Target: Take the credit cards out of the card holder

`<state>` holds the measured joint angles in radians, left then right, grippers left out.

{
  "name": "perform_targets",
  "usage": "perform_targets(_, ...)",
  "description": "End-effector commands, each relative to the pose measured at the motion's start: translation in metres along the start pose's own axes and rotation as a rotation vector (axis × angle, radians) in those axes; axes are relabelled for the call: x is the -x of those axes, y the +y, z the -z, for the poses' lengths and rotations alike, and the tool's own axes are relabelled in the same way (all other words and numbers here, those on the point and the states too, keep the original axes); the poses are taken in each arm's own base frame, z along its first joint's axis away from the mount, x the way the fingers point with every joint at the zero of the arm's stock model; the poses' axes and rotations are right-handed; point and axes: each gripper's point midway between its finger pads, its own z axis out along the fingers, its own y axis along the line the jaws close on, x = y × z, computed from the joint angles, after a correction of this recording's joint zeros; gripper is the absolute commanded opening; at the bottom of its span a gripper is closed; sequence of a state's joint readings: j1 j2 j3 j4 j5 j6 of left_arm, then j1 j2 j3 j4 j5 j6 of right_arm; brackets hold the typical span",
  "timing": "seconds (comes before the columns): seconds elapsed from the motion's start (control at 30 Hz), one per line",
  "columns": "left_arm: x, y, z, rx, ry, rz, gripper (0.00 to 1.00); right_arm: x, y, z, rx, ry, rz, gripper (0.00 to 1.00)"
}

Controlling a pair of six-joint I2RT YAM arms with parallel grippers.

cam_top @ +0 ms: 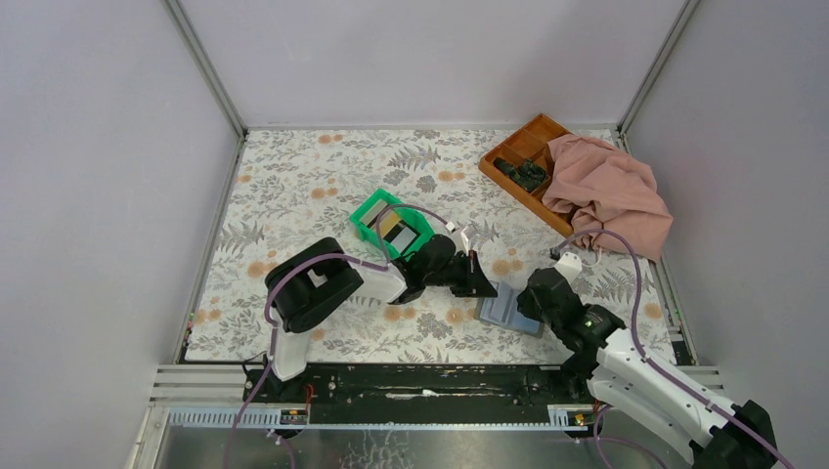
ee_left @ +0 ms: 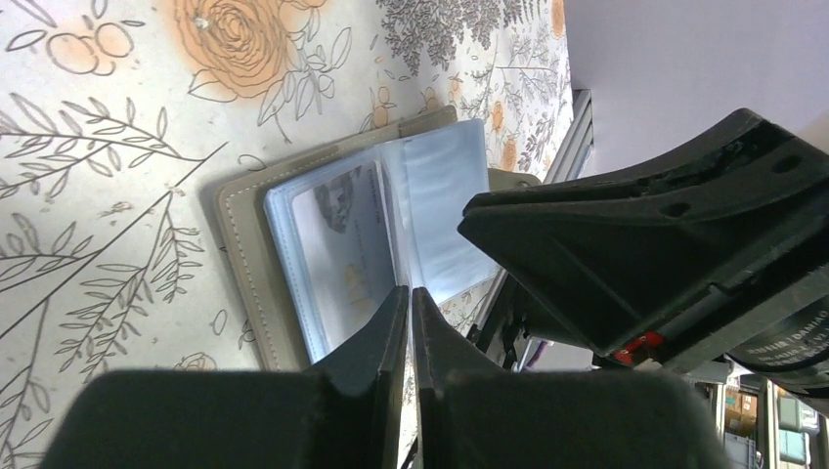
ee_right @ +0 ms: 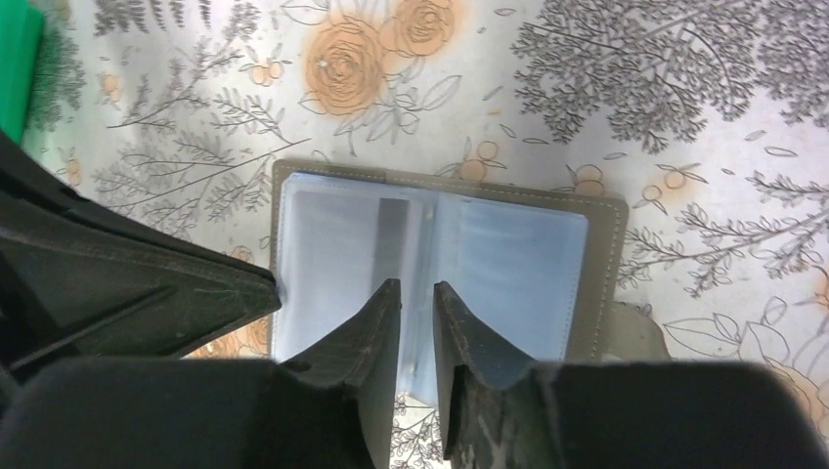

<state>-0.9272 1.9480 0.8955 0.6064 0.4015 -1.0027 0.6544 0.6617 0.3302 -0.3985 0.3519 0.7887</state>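
The card holder (cam_top: 503, 313) lies open on the floral table between my grippers, its clear sleeves up. In the left wrist view its tan cover (ee_left: 244, 254) frames a sleeve holding a pale credit card (ee_left: 337, 244). My left gripper (ee_left: 411, 290) is shut to a thin slit on the raised edge of the middle sleeve; it also shows in the top view (cam_top: 482, 283). My right gripper (ee_right: 417, 283) stands over the holder's (ee_right: 528, 264) fold, its jaws a narrow gap apart around the middle sleeves; it also shows in the top view (cam_top: 531, 298). Several cards (cam_top: 398, 233) lie in the green bin.
The green bin (cam_top: 370, 213) stands just behind the left gripper. An orange-brown compartment tray (cam_top: 523, 156) with dark items sits at the back right, partly under a pink cloth (cam_top: 611, 191). Grey walls close in the table on three sides.
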Motion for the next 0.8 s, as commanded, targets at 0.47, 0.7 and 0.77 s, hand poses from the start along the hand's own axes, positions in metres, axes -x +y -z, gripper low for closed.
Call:
perform_targets(0.47, 0.0, -0.018, -0.018, -0.066, 0.02, -0.02, 0.11, -0.028, -0.001, -0.017, -0.07, 0.14, -0.029, 0.07)
perform_targets(0.7, -0.004, -0.029, -0.02, -0.108, 0.029, -0.014, 0.11, -0.028, -0.001, -0.015, -0.036, 0.115, -0.055, 0.07)
perform_targets(0.77, -0.005, -0.032, -0.02, -0.119, 0.03, -0.013, 0.11, -0.028, -0.001, -0.014, -0.029, 0.112, -0.058, 0.07)
